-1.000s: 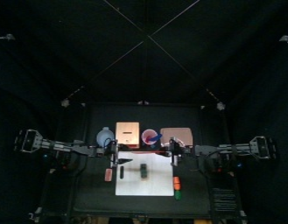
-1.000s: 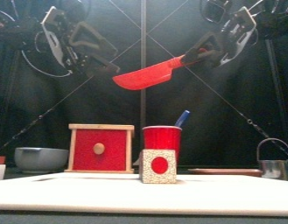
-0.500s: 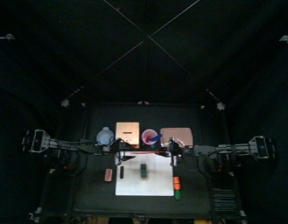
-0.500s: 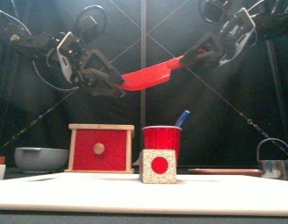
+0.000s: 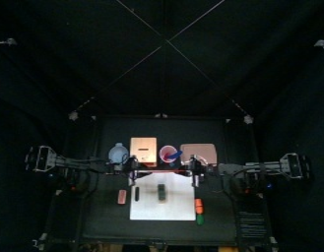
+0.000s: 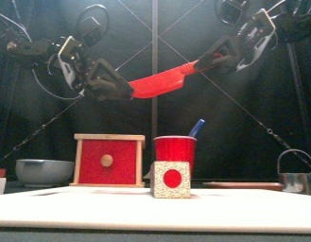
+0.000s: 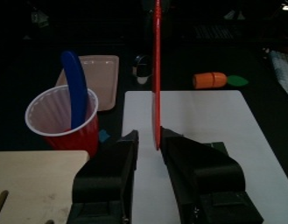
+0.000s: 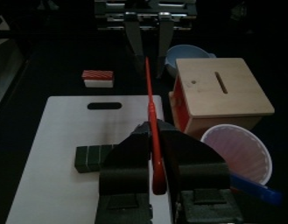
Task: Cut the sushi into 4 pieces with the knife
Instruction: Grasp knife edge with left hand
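A red toy knife (image 6: 164, 80) hangs high over the table, held at one end. My right gripper (image 6: 218, 59) is shut on its handle (image 8: 156, 166). My left gripper (image 6: 116, 90) is still mostly open around the blade's tip (image 7: 157, 79), with the jaws on either side. Below lies the dark green sushi roll (image 8: 94, 157) on the white cutting board (image 5: 162, 204). In the front view the roll's (image 6: 170, 180) speckled end with a red centre faces the camera.
Behind the board stand a red cup (image 6: 174, 148) holding a blue knife (image 6: 196, 128), the wooden box with red drawer front (image 6: 109, 161), a blue-grey bowl (image 6: 44, 171) and a pink tray (image 7: 94, 70). A metal pail (image 6: 294, 180) sits right. Orange and green toys (image 7: 208, 80) lie beside the board.
The left gripper swung in from the left and began to close around the knife's tip. The right gripper kept hold of the handle, and the knife stayed at the same tilt.
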Controlling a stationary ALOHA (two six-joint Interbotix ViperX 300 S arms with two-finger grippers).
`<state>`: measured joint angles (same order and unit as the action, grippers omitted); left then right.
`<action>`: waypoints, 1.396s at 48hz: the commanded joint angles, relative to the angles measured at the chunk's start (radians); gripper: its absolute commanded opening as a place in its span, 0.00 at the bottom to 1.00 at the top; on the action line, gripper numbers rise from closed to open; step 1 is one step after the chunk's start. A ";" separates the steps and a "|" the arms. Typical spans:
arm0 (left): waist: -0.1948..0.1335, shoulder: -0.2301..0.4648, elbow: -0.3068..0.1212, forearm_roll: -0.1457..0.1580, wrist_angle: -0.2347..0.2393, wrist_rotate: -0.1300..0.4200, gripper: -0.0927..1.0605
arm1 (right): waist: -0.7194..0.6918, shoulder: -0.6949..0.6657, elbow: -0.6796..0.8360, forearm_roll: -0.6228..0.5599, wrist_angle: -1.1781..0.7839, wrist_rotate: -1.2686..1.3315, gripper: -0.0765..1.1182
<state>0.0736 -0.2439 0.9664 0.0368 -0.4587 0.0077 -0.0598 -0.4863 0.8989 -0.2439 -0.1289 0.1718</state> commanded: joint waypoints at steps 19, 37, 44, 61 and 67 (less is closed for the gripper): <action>-0.002 -0.002 -0.018 0.055 -0.055 0.000 0.63 | 0.002 -0.008 -0.021 0.000 -0.011 0.002 0.21; -0.003 0.032 -0.031 0.064 -0.089 0.000 0.63 | 0.000 -0.008 -0.021 -0.002 -0.025 0.000 0.20; 0.000 0.032 -0.031 0.064 -0.114 0.002 0.63 | 0.000 -0.008 -0.018 -0.002 -0.025 0.002 0.21; 0.002 0.038 -0.028 0.084 -0.130 0.000 0.57 | 0.000 -0.008 -0.018 -0.002 -0.025 0.002 0.21; 0.002 0.046 -0.026 0.092 -0.130 0.000 0.44 | 0.003 -0.006 -0.015 0.002 -0.025 0.008 0.20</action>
<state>0.0736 -0.1994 0.9603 0.1243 -0.5783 0.0092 -0.0583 -0.4847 0.8989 -0.2439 -0.1442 0.1795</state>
